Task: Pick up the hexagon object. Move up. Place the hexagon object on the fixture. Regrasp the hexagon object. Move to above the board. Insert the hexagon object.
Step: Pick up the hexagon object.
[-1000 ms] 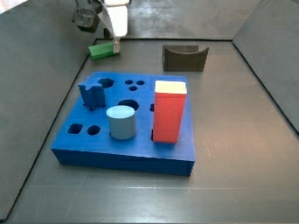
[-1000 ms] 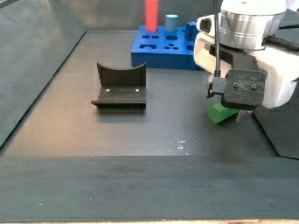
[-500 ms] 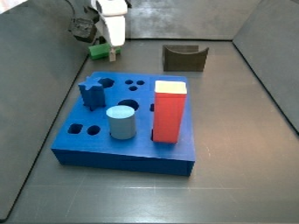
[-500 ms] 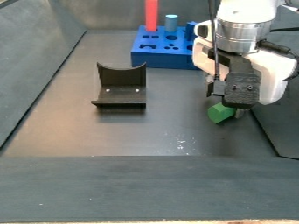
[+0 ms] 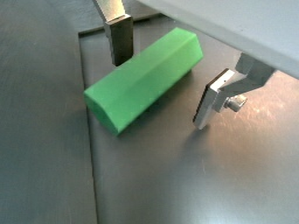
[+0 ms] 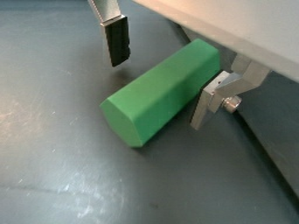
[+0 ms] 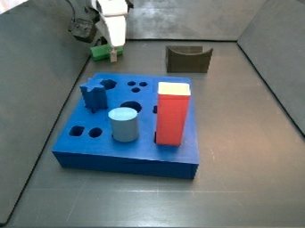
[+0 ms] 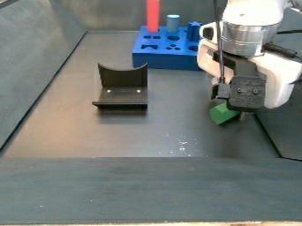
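The hexagon object is a bright green short bar lying on the dark floor; it also shows in the other wrist view. My gripper is open and straddles it, one finger on each side, with gaps to the bar. In both side views the gripper sits low over the green bar near a wall. The dark brown fixture stands apart. The blue board lies on the floor.
A red block and a pale blue cylinder stand upright in the board. Grey walls enclose the floor; one wall runs close beside the green bar.
The gripper has come down a little around the green bar. The bar has not moved.
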Available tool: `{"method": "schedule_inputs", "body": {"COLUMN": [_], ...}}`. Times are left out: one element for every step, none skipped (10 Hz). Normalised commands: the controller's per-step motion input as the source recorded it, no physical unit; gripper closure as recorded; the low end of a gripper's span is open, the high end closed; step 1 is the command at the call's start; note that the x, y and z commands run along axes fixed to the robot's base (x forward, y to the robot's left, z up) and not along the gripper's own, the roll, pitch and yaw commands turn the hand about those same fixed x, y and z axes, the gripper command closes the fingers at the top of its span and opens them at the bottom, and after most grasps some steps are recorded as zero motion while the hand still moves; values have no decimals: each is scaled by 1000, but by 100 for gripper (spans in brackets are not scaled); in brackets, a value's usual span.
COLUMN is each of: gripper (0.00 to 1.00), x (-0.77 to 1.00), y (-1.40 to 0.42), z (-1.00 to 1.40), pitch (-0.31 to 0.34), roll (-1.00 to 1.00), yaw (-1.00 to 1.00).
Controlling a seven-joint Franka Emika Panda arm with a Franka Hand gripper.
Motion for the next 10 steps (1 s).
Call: {"method": "schedule_inputs", "body": {"gripper": [0, 0, 0, 0, 0, 0, 0, 0, 0, 0], "x": [174, 123, 40, 0, 0, 0, 271, 300, 266, 37], "y": [266, 377, 451, 586, 731, 714, 211, 0, -343, -634], "z": [17, 0, -26, -183, -394, -509, -597, -626, -757, -554], "pitch": [-269, -204, -113, -19, 0, 0, 0, 0, 0, -29], "roll": [-500, -500, -500, -500, -436, -374, -309, -251, -153, -13], "yaw": [-89, -49, 0, 0, 0, 0, 0, 0, 0, 0]}}
